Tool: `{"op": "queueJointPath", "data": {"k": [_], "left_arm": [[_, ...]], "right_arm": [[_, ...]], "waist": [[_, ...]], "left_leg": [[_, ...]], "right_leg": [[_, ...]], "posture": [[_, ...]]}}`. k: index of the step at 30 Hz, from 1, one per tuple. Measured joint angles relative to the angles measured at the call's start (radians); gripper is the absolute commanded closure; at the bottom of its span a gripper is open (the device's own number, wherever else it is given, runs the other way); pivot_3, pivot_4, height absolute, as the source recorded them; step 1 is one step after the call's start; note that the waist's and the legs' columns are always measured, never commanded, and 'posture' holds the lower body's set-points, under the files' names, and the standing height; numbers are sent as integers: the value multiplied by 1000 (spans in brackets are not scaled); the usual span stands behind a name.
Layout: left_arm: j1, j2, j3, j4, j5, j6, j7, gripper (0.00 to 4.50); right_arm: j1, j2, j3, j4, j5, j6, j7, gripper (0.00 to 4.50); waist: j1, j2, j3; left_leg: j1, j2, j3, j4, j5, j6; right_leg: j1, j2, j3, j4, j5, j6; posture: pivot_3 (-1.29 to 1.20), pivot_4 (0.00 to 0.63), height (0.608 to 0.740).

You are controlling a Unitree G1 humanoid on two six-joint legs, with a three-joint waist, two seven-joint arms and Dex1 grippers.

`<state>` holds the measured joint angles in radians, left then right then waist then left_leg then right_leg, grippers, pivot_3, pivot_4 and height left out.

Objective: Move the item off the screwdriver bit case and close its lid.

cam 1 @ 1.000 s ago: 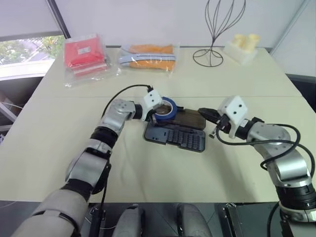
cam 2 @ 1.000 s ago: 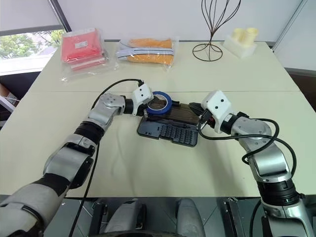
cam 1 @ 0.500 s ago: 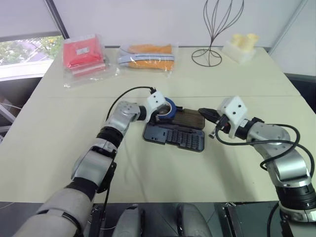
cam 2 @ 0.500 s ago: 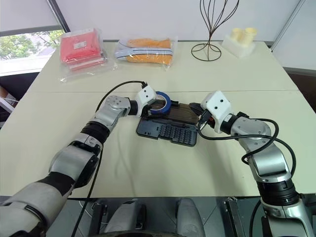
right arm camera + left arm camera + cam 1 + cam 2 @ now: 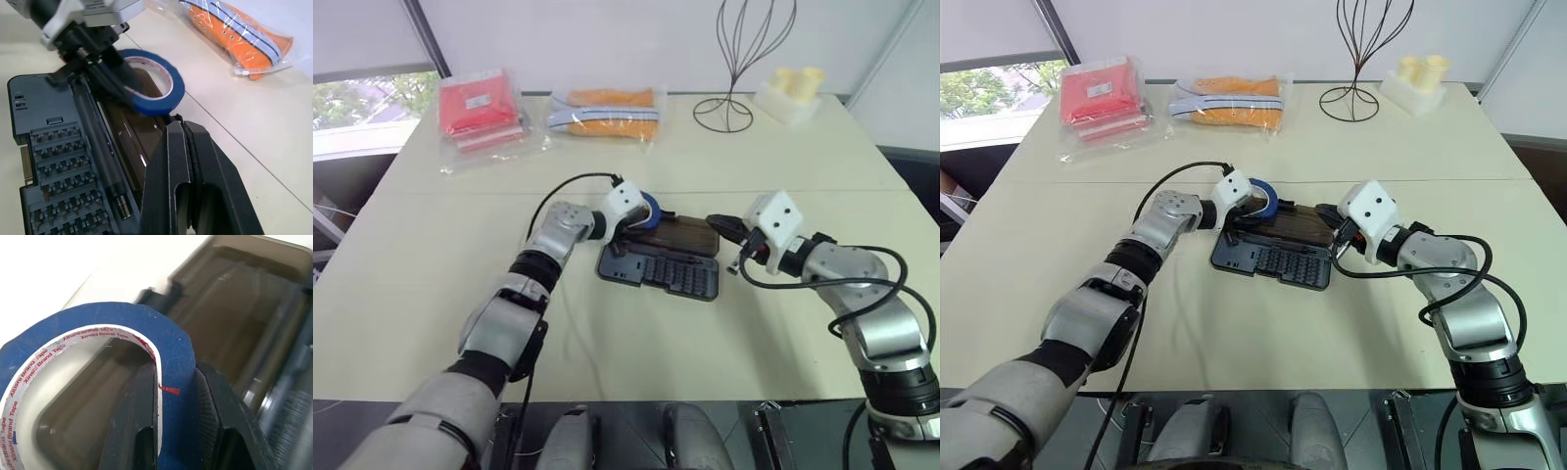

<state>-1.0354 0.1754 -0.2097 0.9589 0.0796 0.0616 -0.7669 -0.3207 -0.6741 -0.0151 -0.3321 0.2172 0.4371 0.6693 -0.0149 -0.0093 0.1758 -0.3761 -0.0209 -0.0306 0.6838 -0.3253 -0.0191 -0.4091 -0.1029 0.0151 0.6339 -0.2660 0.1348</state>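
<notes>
Left eye: left hand (image 5: 636, 217) at the tape (image 5: 649, 209), which sits on the open lid (image 5: 690, 233) of the case (image 5: 661, 271); right hand (image 5: 718, 225) pinched shut, empty, by the lid.

Left wrist: fingers (image 5: 213, 404) clamp the tape wall. Lift straight, clear of the lid.

Right wrist: one tape, one case.
</notes>
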Motion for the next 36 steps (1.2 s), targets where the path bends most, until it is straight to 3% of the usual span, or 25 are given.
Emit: {"op": "queueJointPath", "data": {"k": [5, 14, 23, 28, 36], "left_arm": [[69, 2, 70, -109, -4, 56, 191, 4023], [288, -47, 248, -527, -23, 247, 621, 4023], [486, -32, 402, -851, -23, 424, 863, 4023], [533, -3, 533, -910, -27, 490, 959, 4023], [561, -16, 629, -929, -31, 502, 1087, 4023]], "right_arm": [[-3, 0, 10, 0, 0, 0, 7, 4500], [-85, 24, 76, 35, 0, -2, 54, 4500], [-129, 47, 131, 88, -7, -30, 114, 4500], [-135, 60, 144, 105, -8, -36, 134, 4500], [-141, 69, 159, 121, -9, -42, 143, 4500]], "waist": [[1, 0, 0], [3, 0, 0], [0, 0, 0], [7, -1, -1], [6, -2, -1]], "left_leg": [[0, 0, -1, 0, 1, -2], [0, 0, -1, 0, 3, -6], [0, 0, -1, -1, 3, -6], [0, 0, -2, 0, 4, -7], [-1, -1, -2, -1, 4, -7]], "right_leg": [[0, 0, 0, 0, 0, 0], [-1, 0, 1, 0, 0, 0], [-2, 0, 1, 1, 0, 0], [-1, -1, 1, 0, 0, 0], [-1, -2, 0, 0, 0, 0]], "posture": [[0, 150, 740], [0, 150, 740], [0, 150, 740], [0, 150, 740], [0, 150, 740]]}}
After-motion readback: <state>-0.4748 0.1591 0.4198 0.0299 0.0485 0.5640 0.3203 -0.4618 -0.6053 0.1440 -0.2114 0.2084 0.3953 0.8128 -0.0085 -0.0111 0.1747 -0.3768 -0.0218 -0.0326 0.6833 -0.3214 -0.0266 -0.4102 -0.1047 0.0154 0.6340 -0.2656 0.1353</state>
